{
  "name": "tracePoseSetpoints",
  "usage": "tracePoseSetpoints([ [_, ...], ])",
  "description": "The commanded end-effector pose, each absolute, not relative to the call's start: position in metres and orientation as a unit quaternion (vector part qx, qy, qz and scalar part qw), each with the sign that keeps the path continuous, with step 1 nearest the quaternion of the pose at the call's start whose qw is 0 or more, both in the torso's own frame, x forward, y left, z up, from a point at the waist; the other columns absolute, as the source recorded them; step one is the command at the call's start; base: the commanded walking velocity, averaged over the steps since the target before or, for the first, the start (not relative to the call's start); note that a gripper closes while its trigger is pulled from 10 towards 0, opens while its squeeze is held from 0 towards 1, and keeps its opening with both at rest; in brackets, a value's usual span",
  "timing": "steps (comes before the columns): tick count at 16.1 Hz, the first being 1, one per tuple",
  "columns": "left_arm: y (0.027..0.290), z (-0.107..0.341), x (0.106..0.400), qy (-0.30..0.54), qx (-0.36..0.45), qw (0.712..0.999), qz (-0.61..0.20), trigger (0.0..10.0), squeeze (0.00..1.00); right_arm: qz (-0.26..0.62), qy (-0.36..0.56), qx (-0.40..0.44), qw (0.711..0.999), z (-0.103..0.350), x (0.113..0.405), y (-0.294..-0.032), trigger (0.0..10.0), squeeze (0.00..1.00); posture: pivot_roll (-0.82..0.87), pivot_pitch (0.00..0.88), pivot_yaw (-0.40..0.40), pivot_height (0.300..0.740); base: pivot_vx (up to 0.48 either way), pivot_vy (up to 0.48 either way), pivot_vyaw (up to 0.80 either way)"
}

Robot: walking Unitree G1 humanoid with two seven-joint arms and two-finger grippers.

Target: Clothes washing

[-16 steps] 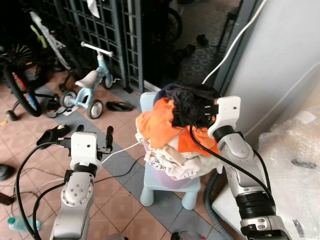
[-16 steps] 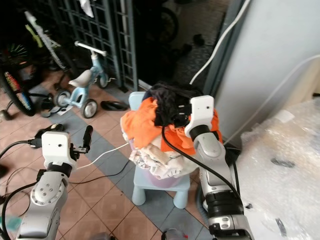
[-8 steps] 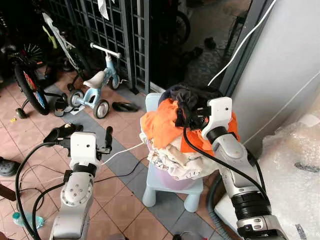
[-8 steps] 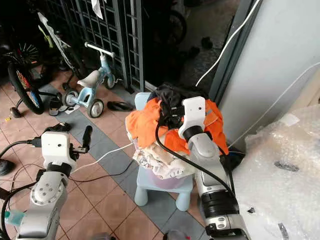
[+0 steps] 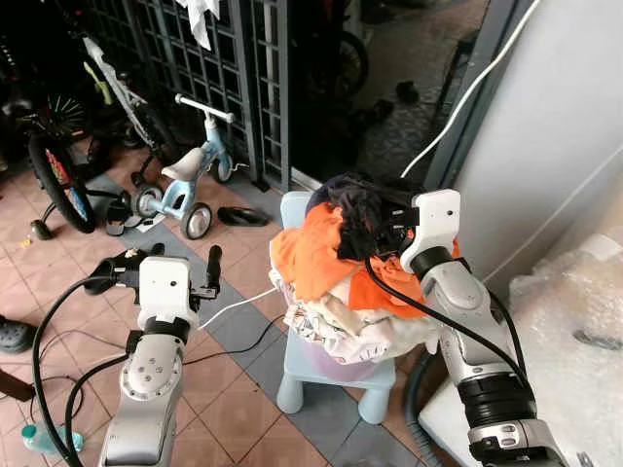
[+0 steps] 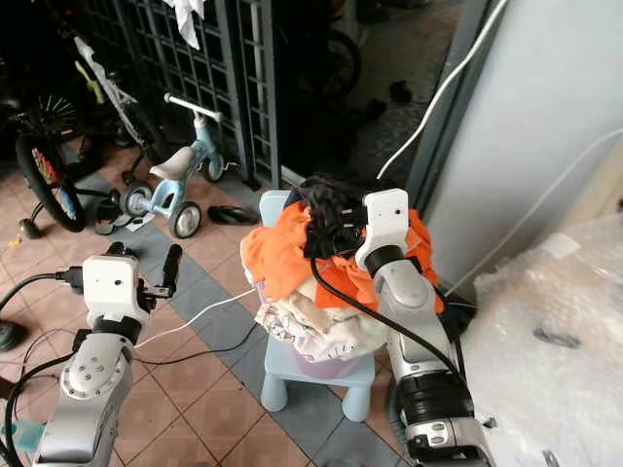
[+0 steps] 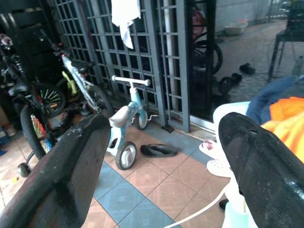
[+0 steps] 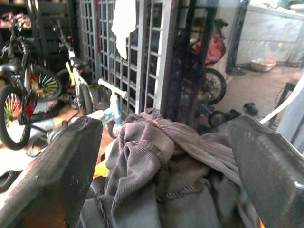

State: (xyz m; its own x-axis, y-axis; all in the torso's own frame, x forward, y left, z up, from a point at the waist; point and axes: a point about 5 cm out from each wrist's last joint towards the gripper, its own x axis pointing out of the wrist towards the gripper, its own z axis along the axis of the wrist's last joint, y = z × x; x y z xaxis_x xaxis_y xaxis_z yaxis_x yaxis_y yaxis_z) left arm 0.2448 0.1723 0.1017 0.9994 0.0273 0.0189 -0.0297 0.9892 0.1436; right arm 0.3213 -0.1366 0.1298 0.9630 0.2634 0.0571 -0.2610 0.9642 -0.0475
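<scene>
Clothes pile [image 5: 341, 272] on stool [image 5: 331, 375], balance bike [image 5: 185, 180] far left, behind.

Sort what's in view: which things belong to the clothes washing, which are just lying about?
Job: laundry pile heaped on the light blue stool; dark garment on top, between the open right gripper's fingers.

Lying about: balance bike, bicycle, black slipper, bubble wrap.

Right gripper [image 6: 336, 222] pulled back a bit and sits at the same height on the dark garment [image 8: 161, 190] — camera shifted too.
</scene>
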Motion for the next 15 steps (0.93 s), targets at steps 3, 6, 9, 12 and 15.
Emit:
tracePoseSetpoints([
  [3, 0.171, 0.104, 0.248, -0.009, 0.073, 0.997, 0.011, 10.0, 0.00, 0.141, 0.001, -0.031, 0.989, 0.118, 0.321, -0.135, 10.0, 0.00, 0.02, 0.000, -0.001, 0.740, 0.330, 0.000, 0.00],
  [6, 0.172, 0.103, 0.247, -0.008, 0.073, 0.997, 0.012, 10.0, 0.00, 0.147, 0.014, -0.032, 0.989, 0.113, 0.319, -0.132, 10.0, 0.00, 0.03, 0.000, -0.003, 0.740, 0.328, 0.000, 0.00],
  [9, 0.171, 0.104, 0.247, -0.008, 0.069, 0.998, 0.012, 10.0, 0.00, 0.148, 0.023, -0.040, 0.988, 0.109, 0.318, -0.132, 4.2, 0.00, 0.03, 0.000, -0.003, 0.740, 0.309, 0.000, 0.00],
  [12, 0.169, 0.105, 0.247, -0.013, 0.071, 0.997, 0.008, 10.0, 0.00, 0.127, 0.040, -0.033, 0.991, 0.104, 0.318, -0.139, 0.0, 0.00, 0.03, 0.000, -0.005, 0.740, 0.000, 0.000, 0.00],
  [15, 0.169, 0.105, 0.247, -0.011, 0.069, 0.998, 0.008, 10.0, 0.00, 0.117, 0.049, -0.030, 0.991, 0.102, 0.318, -0.143, 0.0, 0.00, 0.03, 0.000, -0.006, 0.740, 0.000, 0.000, 0.00],
])
